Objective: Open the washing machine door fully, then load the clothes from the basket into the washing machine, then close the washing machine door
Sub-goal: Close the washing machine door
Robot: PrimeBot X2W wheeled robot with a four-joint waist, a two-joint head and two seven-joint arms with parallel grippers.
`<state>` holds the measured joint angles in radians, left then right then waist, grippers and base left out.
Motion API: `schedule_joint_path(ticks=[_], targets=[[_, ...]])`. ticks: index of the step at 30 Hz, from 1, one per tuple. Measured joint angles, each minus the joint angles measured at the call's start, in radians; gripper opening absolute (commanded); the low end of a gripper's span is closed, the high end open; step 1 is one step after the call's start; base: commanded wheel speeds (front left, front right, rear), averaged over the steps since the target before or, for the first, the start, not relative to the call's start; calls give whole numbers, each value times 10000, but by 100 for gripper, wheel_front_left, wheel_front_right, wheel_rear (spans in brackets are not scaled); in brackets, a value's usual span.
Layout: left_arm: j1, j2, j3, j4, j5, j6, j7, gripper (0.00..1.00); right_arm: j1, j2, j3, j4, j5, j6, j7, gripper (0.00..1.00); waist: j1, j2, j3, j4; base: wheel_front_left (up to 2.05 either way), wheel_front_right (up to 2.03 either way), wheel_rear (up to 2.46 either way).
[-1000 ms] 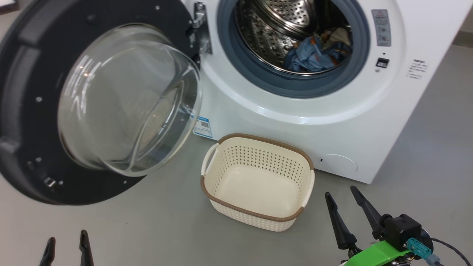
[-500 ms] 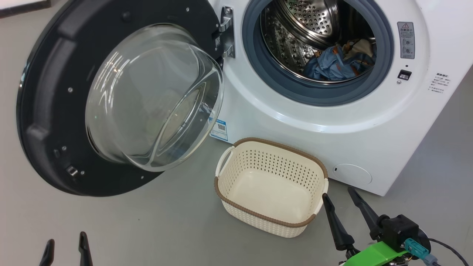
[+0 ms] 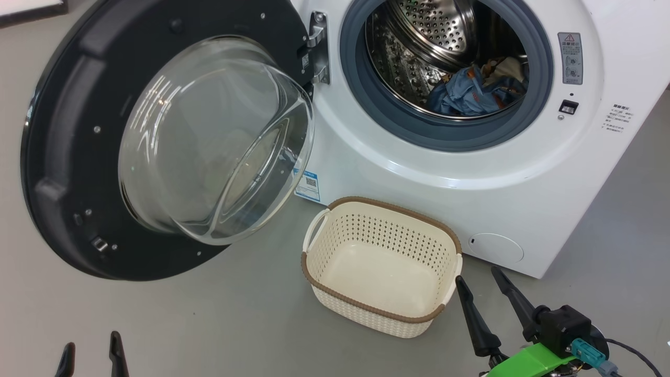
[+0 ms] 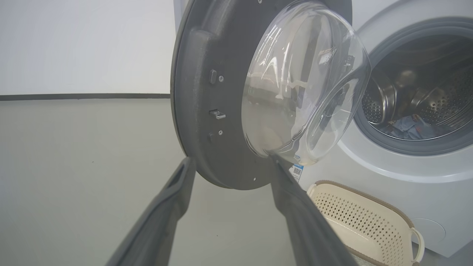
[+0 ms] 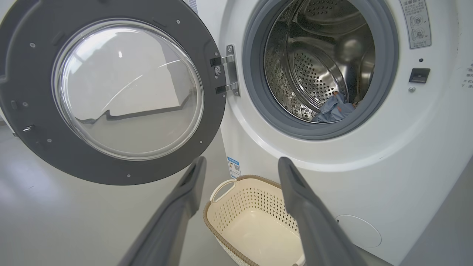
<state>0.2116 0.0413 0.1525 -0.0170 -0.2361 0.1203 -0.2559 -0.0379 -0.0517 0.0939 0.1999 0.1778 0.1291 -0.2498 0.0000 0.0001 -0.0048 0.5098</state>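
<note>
The white washing machine stands with its door swung wide to the left, black rim and clear glass bowl facing me. Light blue clothes with orange prints lie inside the steel drum, also seen as clothes in the right wrist view. The cream basket sits on the floor before the machine with nothing in it. My left gripper is open at the lower left, well short of the door. My right gripper is open just right of the basket, holding nothing.
Grey floor spreads around the machine and basket. A white wall with a dark skirting strip runs behind the door. A blue label sticker is on the machine's front, beside the glass bowl.
The head view has shifted, so machine, door and basket sit further right in the picture. Both grippers stay open, low in the picture.
</note>
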Motion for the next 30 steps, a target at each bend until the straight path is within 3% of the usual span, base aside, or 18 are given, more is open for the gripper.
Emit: schedule_joint_path(ticks=[20, 22, 30], targets=[[14, 0, 88, 25, -130, 29, 0, 100, 0, 0, 59, 29, 8, 0, 0, 100, 0, 0, -36, 50, 0, 0, 0], [56, 0, 90, 25, -188, 42, 0, 0, 0, 0, 69, 33, 12, 0, 0, 100, 0, 0, -40, 50, 0, 0, 0], [151, 0, 84, 88, -347, -19, 2, 0, 0, 0, 86, 48, 31, 0, 0, 100, 0, 0, -35, 0, 0, 0, 0]])
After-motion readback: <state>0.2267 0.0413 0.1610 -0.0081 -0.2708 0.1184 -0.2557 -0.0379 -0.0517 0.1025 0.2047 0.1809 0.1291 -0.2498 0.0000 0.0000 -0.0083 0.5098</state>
